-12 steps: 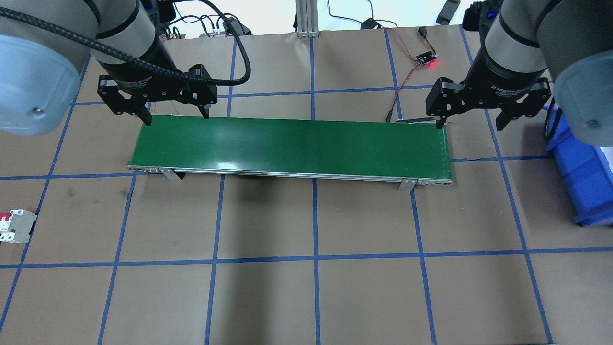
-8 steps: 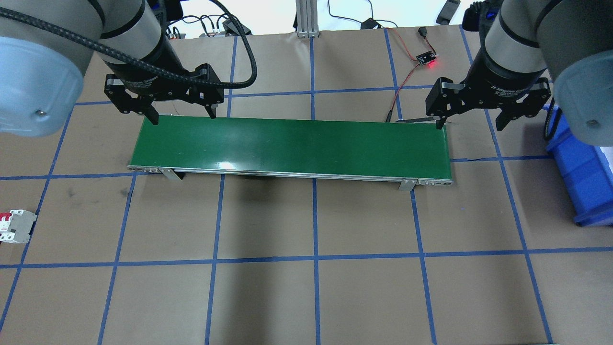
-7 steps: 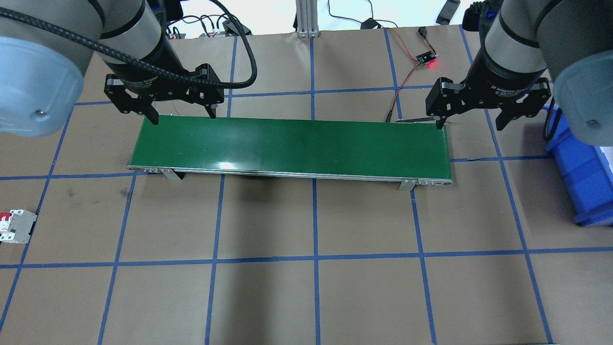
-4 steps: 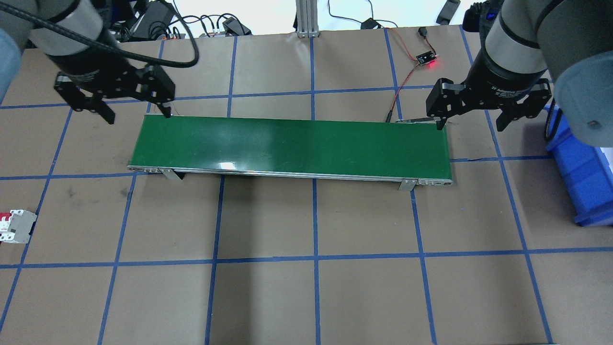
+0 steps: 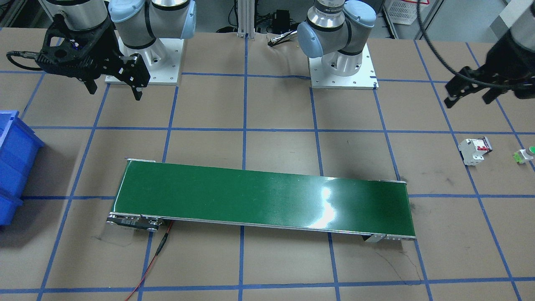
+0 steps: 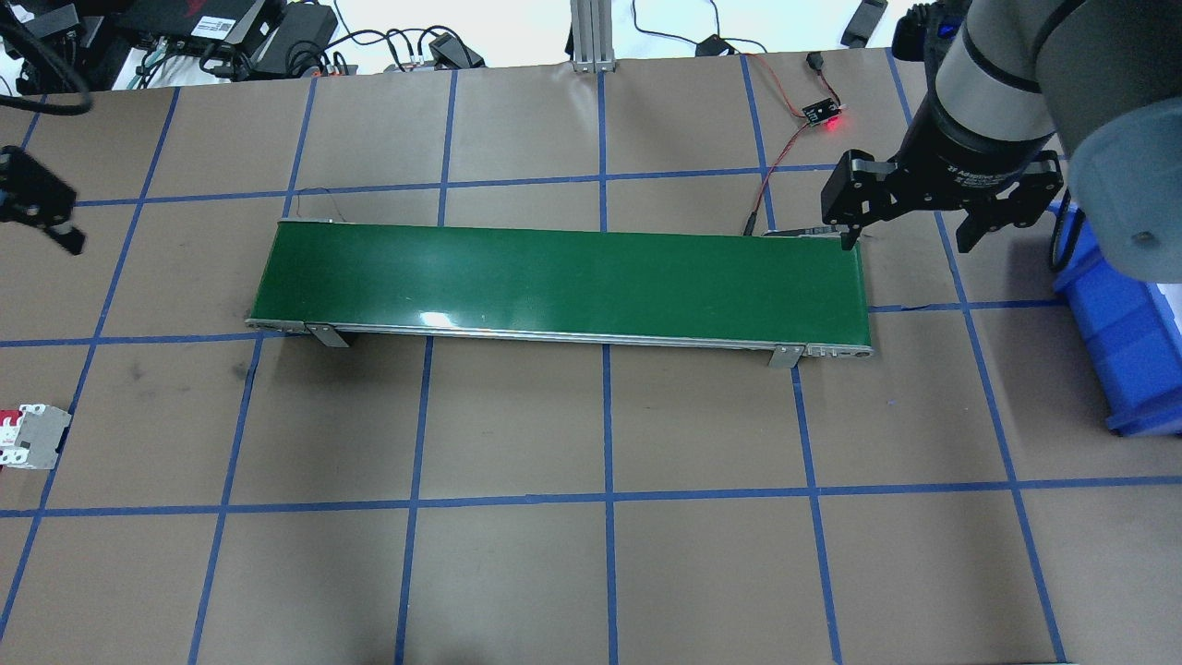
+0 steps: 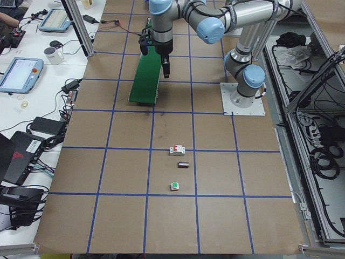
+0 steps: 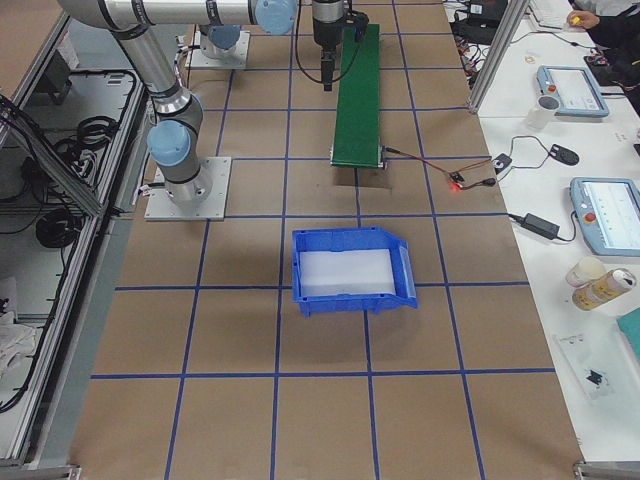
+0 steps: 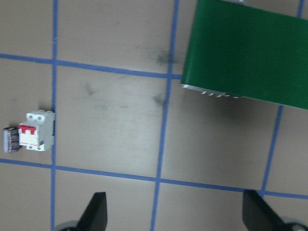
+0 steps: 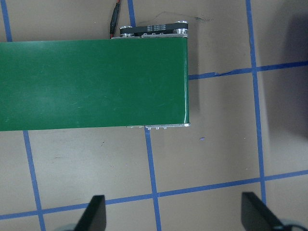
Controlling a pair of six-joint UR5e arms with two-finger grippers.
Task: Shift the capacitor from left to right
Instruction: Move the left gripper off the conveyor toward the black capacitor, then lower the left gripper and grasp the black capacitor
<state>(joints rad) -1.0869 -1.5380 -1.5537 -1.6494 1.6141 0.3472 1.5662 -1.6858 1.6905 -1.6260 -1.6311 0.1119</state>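
The capacitor [image 7: 183,165] is a small black oblong on the table's left part, between the white breaker [image 7: 177,150] and the green-capped button [image 7: 174,186]. In the left wrist view the capacitor [image 9: 10,140] lies against the breaker [image 9: 36,131], at the far left. My left gripper [image 5: 470,94] is open and empty, up in the air beyond the left end of the green conveyor belt [image 6: 563,277]; its fingers [image 9: 96,211] show wide apart. My right gripper [image 6: 905,242] is open and empty above the belt's right end.
A blue bin [image 6: 1122,342] stands at the table's right side, beyond the belt's right end. The breaker [image 6: 32,436] sits at the left edge of the overhead view. A red wire and a small lit board [image 6: 822,115] lie behind the belt.
My left gripper has swung left, from over the belt's left end out beyond it, staying open. The right arm has not moved.
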